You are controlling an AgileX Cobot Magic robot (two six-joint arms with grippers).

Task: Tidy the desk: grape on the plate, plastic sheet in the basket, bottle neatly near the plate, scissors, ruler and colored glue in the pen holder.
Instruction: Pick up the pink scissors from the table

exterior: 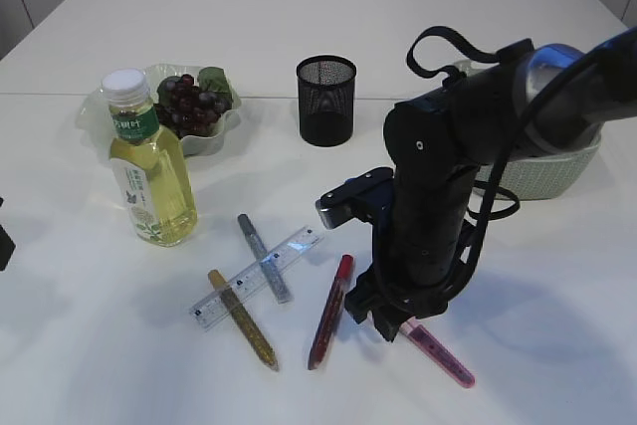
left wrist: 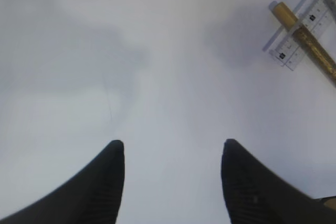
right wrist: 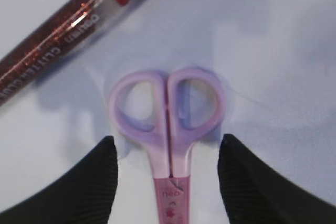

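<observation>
Pink scissors with purple handles (right wrist: 168, 121) lie flat on the table (exterior: 443, 355). My right gripper (right wrist: 165, 140) is open, low over them, one finger on each side of the handles (exterior: 383, 318). A red glue tube (exterior: 330, 311) lies just left of it and shows in the right wrist view (right wrist: 58, 38). A clear ruler (exterior: 257, 278) lies crossed with a gold glue tube (exterior: 242, 318) and a silver one (exterior: 264, 258). My left gripper (left wrist: 172, 142) is open and empty over bare table. Grapes (exterior: 194, 105) sit on the plate (exterior: 224, 133). The bottle (exterior: 151, 181) stands upright by the plate. The plastic sheet is not in view.
The black mesh pen holder (exterior: 325, 100) stands behind the right arm, toward the middle. A pale woven basket (exterior: 547, 174) sits at the right, mostly hidden by the arm. The ruler's end (left wrist: 294, 45) and gold tube (left wrist: 310, 43) show in the left wrist view.
</observation>
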